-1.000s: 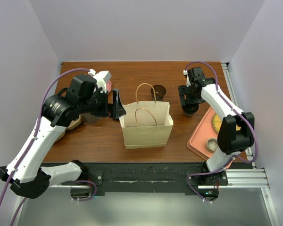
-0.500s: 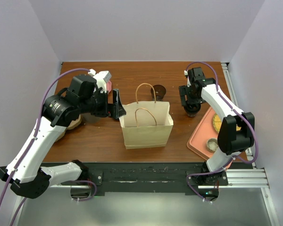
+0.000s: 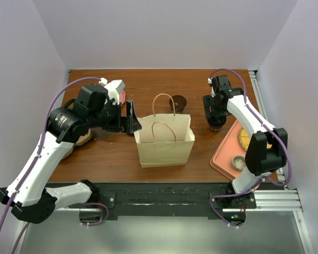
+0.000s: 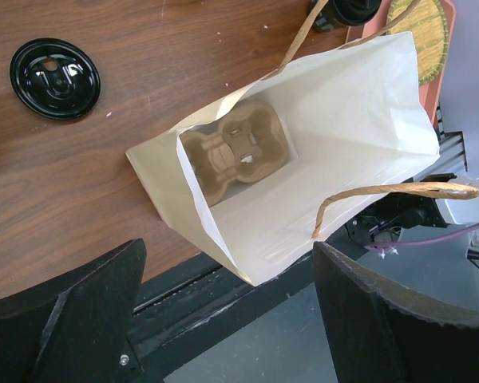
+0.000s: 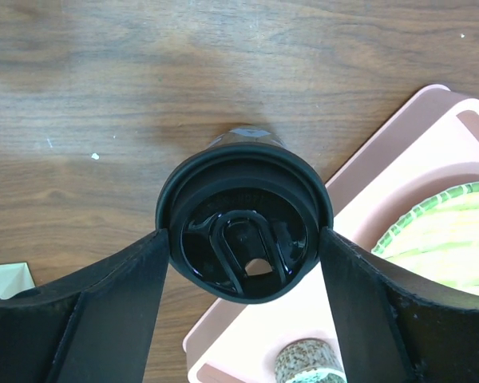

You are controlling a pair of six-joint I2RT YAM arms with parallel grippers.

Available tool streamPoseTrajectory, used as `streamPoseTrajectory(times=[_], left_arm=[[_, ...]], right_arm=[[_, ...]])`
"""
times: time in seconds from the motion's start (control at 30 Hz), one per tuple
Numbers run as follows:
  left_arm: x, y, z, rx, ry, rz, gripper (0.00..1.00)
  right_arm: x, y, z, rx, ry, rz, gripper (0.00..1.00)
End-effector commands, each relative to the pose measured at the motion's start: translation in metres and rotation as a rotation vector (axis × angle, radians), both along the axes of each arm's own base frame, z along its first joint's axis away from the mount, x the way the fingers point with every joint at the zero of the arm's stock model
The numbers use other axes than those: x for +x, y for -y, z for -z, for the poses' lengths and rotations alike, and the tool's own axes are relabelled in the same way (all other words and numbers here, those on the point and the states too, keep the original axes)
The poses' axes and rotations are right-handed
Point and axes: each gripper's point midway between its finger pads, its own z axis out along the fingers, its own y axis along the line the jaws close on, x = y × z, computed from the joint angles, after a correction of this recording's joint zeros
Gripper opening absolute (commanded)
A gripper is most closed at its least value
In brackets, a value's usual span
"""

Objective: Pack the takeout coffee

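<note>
Two arms. My right gripper is open around the coffee, standing on the table at frame center, beside the tray. My left gripper, jaws apart, hovers above the open bag.

The dark brown wooden table holds a pale paper bag with brown loop handles, standing open in the middle. Behind it lies a flat round black plastic lid. On the right, a small dark cup with a black lid stands just beside a flat pink tray (at the table's right edge). On the left lies something tan, maybe a basket, half hidden.
</note>
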Motion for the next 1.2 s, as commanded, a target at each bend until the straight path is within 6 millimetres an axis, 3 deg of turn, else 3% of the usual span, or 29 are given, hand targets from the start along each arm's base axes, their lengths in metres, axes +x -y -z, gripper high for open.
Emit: streamPoseTrajectory(times=[0.0,0.27,0.8,1.0,1.17], left_arm=[[-0.002,0.000,-0.010,-0.036,0.019,-0.001,0.89],[-0.001,0.001,-0.010,-0.037,0.023,0.000,0.89],[-0.001,0.002,-0.008,-0.026,0.024,0.012,0.89],[-0.001,0.000,-0.009,-0.025,0.029,0.009,0.89],[0.003,-0.002,-0.007,-0.007,0.034,-0.007,0.89]], right_arm=[[-0.003,0.006,-0.008,-0.022,0.030,0.011,0.77],[-0.013,0.008,0.005,-0.025,-0.004,0.017,0.74],[-0.018,0.007,0.016,-0.021,-0.032,0.010,0.81],[-0.017,0.008,0.018,-0.016,-0.041,0.017,0.71],[-0.012,0.001,0.005,0.032,-0.022,0.025,0.61]])
